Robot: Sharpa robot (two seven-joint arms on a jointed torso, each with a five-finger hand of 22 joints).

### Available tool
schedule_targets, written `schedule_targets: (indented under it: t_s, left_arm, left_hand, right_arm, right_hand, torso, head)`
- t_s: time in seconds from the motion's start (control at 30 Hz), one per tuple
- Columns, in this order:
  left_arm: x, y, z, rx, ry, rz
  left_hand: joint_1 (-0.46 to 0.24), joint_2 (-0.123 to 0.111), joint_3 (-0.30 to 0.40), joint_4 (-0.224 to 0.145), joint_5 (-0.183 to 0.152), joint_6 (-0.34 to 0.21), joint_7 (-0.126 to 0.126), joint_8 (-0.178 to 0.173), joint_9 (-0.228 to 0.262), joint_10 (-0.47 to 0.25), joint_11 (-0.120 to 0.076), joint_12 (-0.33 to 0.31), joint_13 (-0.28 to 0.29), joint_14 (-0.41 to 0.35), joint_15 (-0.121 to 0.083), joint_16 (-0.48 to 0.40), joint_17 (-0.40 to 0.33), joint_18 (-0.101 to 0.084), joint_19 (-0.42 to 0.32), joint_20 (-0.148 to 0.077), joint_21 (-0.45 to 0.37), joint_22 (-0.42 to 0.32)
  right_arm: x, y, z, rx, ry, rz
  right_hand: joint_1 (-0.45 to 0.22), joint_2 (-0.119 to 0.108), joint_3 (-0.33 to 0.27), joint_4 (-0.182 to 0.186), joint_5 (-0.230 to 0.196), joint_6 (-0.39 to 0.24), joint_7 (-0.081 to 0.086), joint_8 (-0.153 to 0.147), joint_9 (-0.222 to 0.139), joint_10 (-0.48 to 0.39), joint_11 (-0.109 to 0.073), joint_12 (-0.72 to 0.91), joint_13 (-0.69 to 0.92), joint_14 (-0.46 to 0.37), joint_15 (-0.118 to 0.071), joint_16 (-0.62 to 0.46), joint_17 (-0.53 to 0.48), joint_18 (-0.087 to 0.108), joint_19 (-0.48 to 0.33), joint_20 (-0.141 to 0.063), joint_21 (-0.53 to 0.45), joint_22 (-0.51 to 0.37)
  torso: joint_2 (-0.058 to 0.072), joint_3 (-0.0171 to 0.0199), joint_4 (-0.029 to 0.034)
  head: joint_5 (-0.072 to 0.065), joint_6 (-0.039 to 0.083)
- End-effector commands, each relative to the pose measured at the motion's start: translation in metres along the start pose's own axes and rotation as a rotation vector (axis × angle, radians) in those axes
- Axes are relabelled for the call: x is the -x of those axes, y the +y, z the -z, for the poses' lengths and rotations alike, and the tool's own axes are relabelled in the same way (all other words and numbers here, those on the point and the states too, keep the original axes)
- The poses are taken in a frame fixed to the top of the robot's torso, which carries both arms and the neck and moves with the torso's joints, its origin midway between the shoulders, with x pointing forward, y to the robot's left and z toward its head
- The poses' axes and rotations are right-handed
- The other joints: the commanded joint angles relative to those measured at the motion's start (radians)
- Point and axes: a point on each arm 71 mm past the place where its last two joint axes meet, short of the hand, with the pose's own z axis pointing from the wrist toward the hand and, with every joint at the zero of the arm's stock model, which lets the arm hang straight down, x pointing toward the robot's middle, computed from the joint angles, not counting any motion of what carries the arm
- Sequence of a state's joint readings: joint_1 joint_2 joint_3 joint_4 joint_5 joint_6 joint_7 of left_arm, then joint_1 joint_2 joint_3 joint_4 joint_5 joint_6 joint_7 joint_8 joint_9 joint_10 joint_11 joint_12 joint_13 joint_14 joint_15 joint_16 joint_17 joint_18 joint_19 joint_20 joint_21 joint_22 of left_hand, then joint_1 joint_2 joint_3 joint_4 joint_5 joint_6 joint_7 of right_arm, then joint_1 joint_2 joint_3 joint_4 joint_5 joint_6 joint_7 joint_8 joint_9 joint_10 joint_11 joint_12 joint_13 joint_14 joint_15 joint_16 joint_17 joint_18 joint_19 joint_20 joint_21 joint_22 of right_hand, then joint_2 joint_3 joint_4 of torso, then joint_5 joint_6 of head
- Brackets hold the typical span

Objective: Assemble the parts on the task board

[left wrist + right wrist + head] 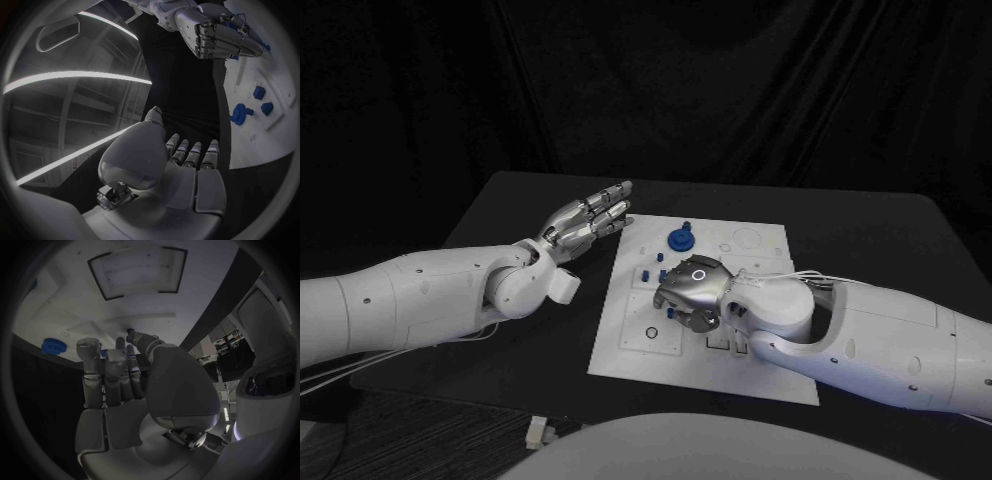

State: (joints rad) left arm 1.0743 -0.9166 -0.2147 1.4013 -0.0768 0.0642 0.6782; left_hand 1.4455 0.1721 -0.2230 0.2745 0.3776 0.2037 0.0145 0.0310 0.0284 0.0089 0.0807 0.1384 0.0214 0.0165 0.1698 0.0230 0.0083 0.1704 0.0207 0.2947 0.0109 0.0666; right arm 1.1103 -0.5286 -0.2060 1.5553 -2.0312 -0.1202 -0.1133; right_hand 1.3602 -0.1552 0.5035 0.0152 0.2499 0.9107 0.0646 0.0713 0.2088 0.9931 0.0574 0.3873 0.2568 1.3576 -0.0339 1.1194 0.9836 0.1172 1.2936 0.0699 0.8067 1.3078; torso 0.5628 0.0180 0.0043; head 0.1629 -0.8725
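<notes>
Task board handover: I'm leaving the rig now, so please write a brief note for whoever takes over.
Left hand: open, fingers extended, held beside the task board, holding nothing.
Right hand: curled, fingers down on the board's middle; whether it holds a part is hidden.
Round blue part sits at the far end; small blue parts near the left edge.
Assembly unfinished; empty recesses remain.

White task board [762, 375] flat mid-table; round blue part [681, 239] near far edge.

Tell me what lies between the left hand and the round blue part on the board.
Head view: between the left hand and the round blue part lie bare black table and the task board white edge.
</notes>
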Motion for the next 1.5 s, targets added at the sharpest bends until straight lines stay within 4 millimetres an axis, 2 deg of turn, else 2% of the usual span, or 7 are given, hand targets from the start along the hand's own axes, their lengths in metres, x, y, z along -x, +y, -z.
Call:
schedule_targets:
  t_s: [0.03, 0.3, 0.63, 0.8, 0.97, 1.13, 1.5]
  left_arm:
    - [-0.002, -0.003, -0.001, -0.048, 0.006, 0.013]
    - [-0.002, -0.003, 0.000, -0.050, 0.005, 0.013]
    - [0.000, -0.004, 0.001, -0.055, -0.001, 0.009]
    - [0.000, -0.004, 0.002, -0.059, -0.002, 0.009]
    - [0.000, -0.005, 0.003, -0.071, -0.006, 0.006]
    - [0.001, -0.007, 0.004, -0.090, -0.014, 0.000]
    - [0.000, -0.008, 0.004, -0.098, -0.015, 0.000]
  left_hand:
    - [0.010, 0.002, -0.001, -0.004, 0.007, -0.001, 0.005, 0.005, 0.001, 0.001, 0.008, 0.005, 0.001, -0.002, 0.007, 0.007, 0.001, -0.016, 0.005, 0.002, 0.006, 0.001]
    - [0.010, 0.002, -0.001, -0.004, 0.007, -0.001, 0.005, 0.005, 0.001, 0.001, 0.008, 0.005, 0.001, -0.002, 0.007, 0.007, 0.001, -0.016, 0.005, 0.002, 0.006, 0.001]
    - [0.011, 0.001, -0.001, -0.005, 0.007, 0.000, 0.006, 0.006, 0.001, 0.001, 0.008, 0.005, 0.001, -0.002, 0.007, 0.007, 0.001, -0.016, 0.005, 0.002, 0.006, 0.001]
    - [0.011, 0.001, -0.001, -0.005, 0.007, 0.000, 0.006, 0.006, 0.001, 0.001, 0.008, 0.005, 0.001, -0.002, 0.007, 0.007, 0.001, -0.016, 0.005, 0.002, 0.006, 0.001]
    - [0.011, -0.002, -0.004, -0.006, 0.005, 0.005, 0.005, 0.007, 0.002, 0.001, 0.008, 0.007, 0.002, -0.004, 0.003, 0.005, 0.001, -0.018, 0.004, 0.001, 0.006, -0.002]
    - [0.012, -0.005, -0.012, -0.001, 0.004, 0.013, 0.006, 0.010, 0.003, 0.002, 0.009, 0.013, 0.002, -0.009, -0.027, -0.001, -0.001, -0.015, 0.000, -0.011, 0.003, -0.010]
    - [0.015, -0.006, -0.017, 0.003, 0.005, 0.017, 0.008, 0.012, 0.003, 0.002, 0.009, 0.015, 0.002, -0.012, -0.048, -0.006, -0.003, -0.005, -0.004, -0.030, 0.000, -0.018]
  right_arm:
    - [0.003, 0.001, 0.000, 0.008, -0.029, 0.007]
    - [0.002, -0.004, 0.006, -0.018, -0.045, 0.002]
    - [0.031, -0.038, 0.042, -0.063, -0.210, -0.100]
    - [0.047, -0.064, 0.070, -0.133, -0.278, -0.179]
    - [0.050, -0.092, 0.099, -0.238, -0.312, -0.250]
    - [0.040, -0.116, 0.120, -0.339, -0.303, -0.287]
    - [0.009, -0.126, 0.126, -0.417, -0.202, -0.300]
  right_hand:
    - [-0.007, 0.001, -0.004, 0.008, -0.016, -0.009, 0.002, -0.001, -0.002, -0.003, 0.000, 0.003, 0.002, -0.001, 0.000, 0.005, -0.001, 0.018, 0.002, 0.003, -0.001, 0.080]
    - [-0.055, -0.029, -0.055, 0.051, -0.167, -0.030, -0.012, -0.002, -0.010, -0.031, 0.005, -0.010, 0.001, -0.011, 0.005, -0.012, -0.025, 0.021, -0.003, 0.008, -0.039, 0.070]
    - [-0.057, -0.085, -0.531, 0.283, -0.200, -0.135, -0.039, -0.002, -0.050, -0.210, 0.014, -0.018, 0.024, -0.007, 0.010, 0.003, -0.016, 0.016, 0.019, 0.013, -0.054, 0.070]
    - [-0.004, -0.018, -0.476, 0.278, -0.151, -0.111, -0.019, 0.013, -0.053, -0.193, 0.025, -0.002, 0.026, 0.026, 0.014, 0.050, 0.035, 0.007, 0.054, 0.017, 0.010, 0.090]
    - [0.088, 0.029, -0.426, 0.249, 0.094, -0.076, -0.005, 0.029, -0.056, -0.152, 0.024, 0.010, 0.015, 0.082, 0.010, 0.140, 0.140, -0.013, 0.111, 0.012, 0.144, 0.127]
    - [0.041, 0.020, -0.456, 0.274, -0.073, -0.020, 0.022, 0.050, -0.059, -0.105, 0.021, -0.015, -0.018, 0.160, 0.011, 0.270, 0.308, -0.053, 0.199, 0.011, 0.402, 0.179]
    - [0.045, 0.005, -0.460, 0.274, -0.062, -0.029, 0.017, 0.037, -0.070, -0.110, 0.025, -0.044, -0.039, 0.166, 0.007, 0.289, 0.331, -0.053, 0.201, 0.008, 0.415, 0.180]
  torso:
    - [0.000, 0.0001, -0.0004]
    - [0.000, 0.0002, 0.0000]
    - [0.000, 0.0001, 0.0002]
    - [-0.001, 0.0002, 0.0005]
    - [-0.001, 0.0004, 0.0004]
    - [-0.001, 0.0001, 0.0005]
    - [0.000, -0.0002, -0.0004]
  head:
    - [-0.001, 0.000]
    - [-0.001, 0.000]
    - [-0.007, 0.000]
    - [-0.010, 0.000]
    - [-0.009, 0.000]
    - [-0.009, 0.000]
    - [-0.014, 0.000]
